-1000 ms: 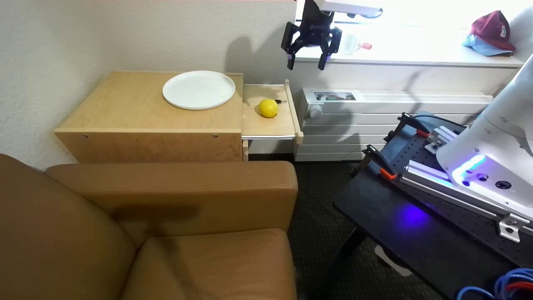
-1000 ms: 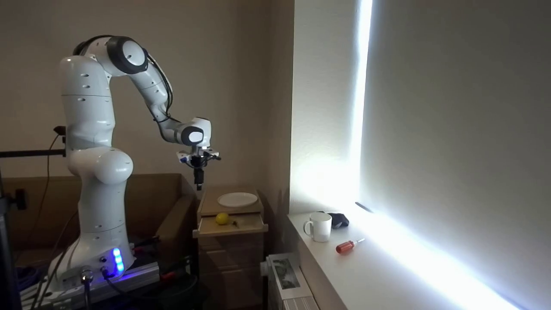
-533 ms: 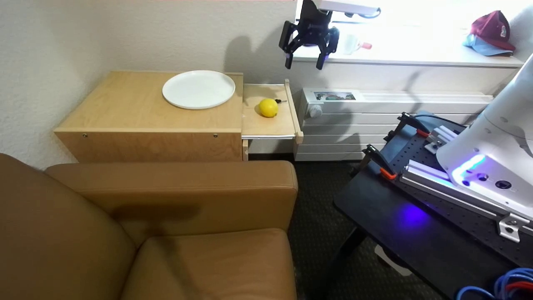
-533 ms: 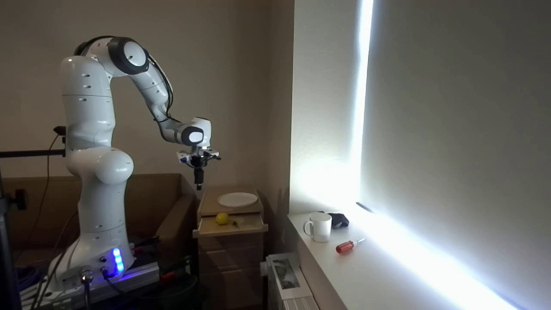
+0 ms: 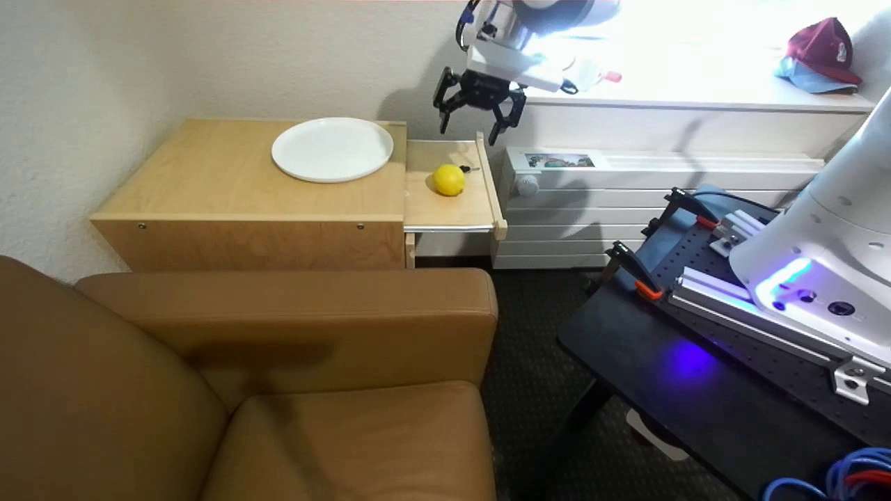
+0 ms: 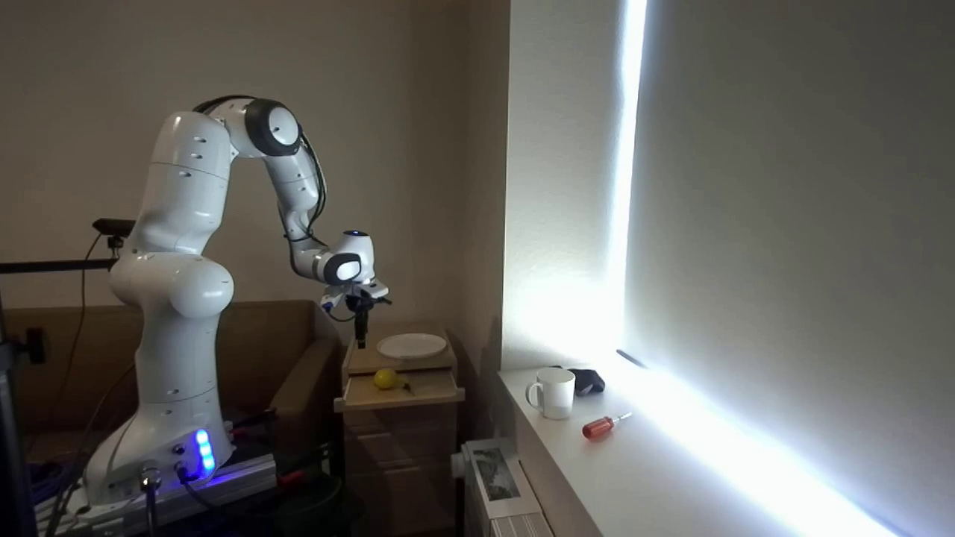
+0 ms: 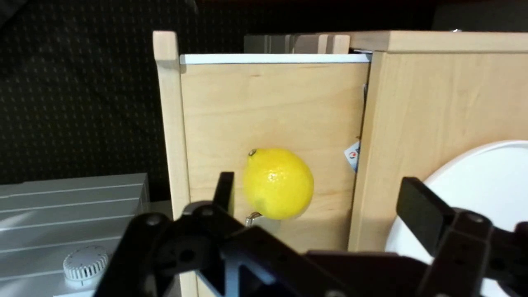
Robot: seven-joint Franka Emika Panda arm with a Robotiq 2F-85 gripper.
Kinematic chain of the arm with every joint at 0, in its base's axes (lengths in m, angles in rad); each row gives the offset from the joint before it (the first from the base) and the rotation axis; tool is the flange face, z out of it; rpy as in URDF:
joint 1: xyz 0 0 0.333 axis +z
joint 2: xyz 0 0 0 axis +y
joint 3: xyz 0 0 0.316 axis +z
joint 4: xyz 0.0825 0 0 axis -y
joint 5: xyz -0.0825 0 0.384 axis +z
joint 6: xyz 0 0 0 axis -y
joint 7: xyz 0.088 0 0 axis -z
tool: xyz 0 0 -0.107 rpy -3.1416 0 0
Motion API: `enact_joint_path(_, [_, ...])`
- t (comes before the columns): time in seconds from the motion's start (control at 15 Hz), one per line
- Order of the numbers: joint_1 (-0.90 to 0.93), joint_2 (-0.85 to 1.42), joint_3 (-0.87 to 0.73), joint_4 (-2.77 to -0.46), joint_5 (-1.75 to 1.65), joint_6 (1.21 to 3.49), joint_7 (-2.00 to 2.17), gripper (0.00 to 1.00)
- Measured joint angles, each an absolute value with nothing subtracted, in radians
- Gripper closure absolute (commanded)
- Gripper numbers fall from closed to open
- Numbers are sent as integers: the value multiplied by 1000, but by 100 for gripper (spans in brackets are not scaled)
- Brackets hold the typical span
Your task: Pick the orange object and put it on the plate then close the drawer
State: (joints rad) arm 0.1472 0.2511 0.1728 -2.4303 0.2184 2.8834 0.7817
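Observation:
The orange object, a yellow lemon-like fruit [image 5: 449, 180], lies in the open drawer in both exterior views [image 6: 385, 379]. The drawer [image 5: 493, 188] is light wood and pulled out from the side table; its front strip also shows in the wrist view [image 7: 171, 123]. The white plate [image 5: 333, 149] lies on top of the side table [image 5: 230, 181], next to the drawer. My gripper [image 5: 468, 136] is open and empty, above the drawer and apart from the fruit. In the wrist view the fruit [image 7: 278, 183] appears between the fingertips [image 7: 317, 189], nearer the left finger.
A small key-like item [image 5: 468, 169] lies beside the fruit in the drawer. A white radiator [image 5: 661, 202] stands near the drawer front. The brown sofa's armrest [image 5: 292, 299] is beside the table. A mug [image 6: 555, 393] and red screwdriver [image 6: 599, 427] are on the windowsill.
My gripper has come down and moved closer over the drawer, leftward in an exterior view, and is slightly tilted there. The fruit, plate and drawer have not moved.

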Motion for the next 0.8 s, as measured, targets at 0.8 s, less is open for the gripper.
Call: enact_joint_path(0.8, [201,509,90,-2224,273,2882,847,0])
